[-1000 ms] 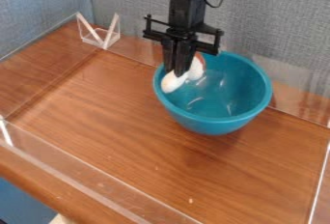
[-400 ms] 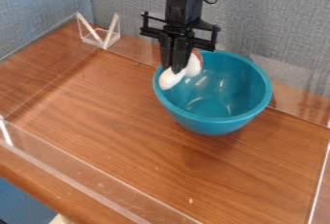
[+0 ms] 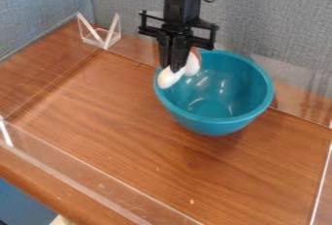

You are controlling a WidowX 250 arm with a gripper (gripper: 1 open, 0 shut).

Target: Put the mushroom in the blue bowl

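Wood surface [image 3: 91,112]: tool [image 3: 176,71] clamped on mushroom [image 3: 174,73] at bowl [image 3: 220,108] rim; should shift inward before releasing.

The wooden table [image 3: 116,122] bears the blue bowl [image 3: 220,108].
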